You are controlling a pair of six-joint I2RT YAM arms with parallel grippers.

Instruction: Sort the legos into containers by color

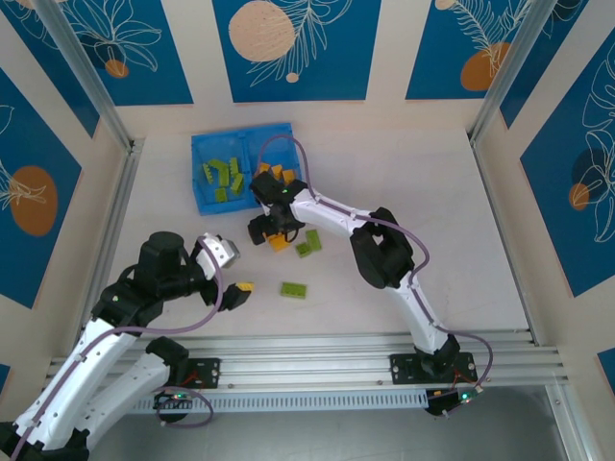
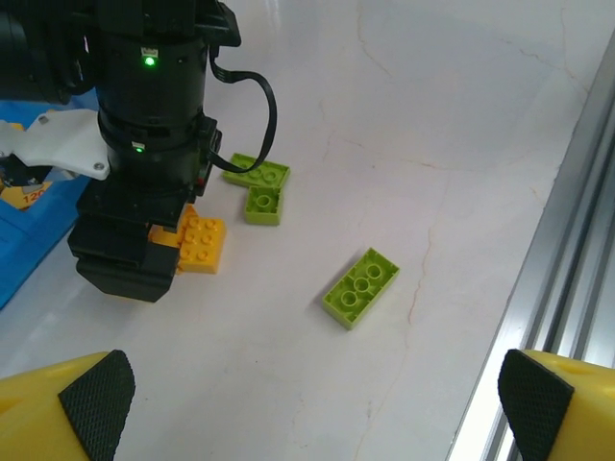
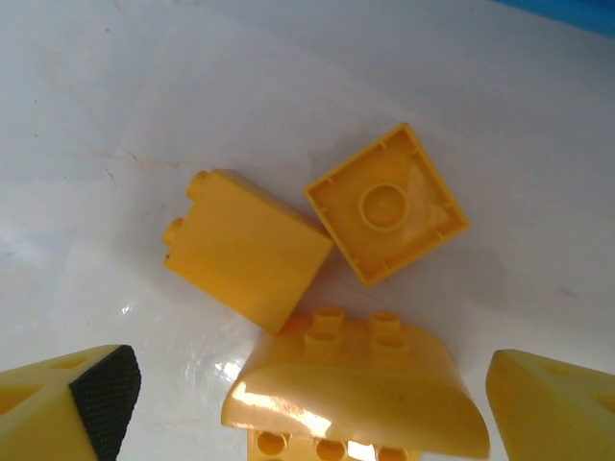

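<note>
Orange-yellow bricks (image 3: 250, 250) lie clustered on the white table (image 1: 432, 192) just in front of the blue tray (image 1: 206, 203). The right gripper (image 3: 322, 403) hangs over them, jaws apart either side of a curved orange-yellow brick (image 3: 356, 394), not clamping it. The left gripper (image 2: 312, 408) is empty, jaws apart, near a lime green brick (image 2: 361, 286). In the tray, green bricks (image 1: 223, 178) lie in the left compartment and orange-yellow ones (image 1: 279, 173) in the right.
</note>
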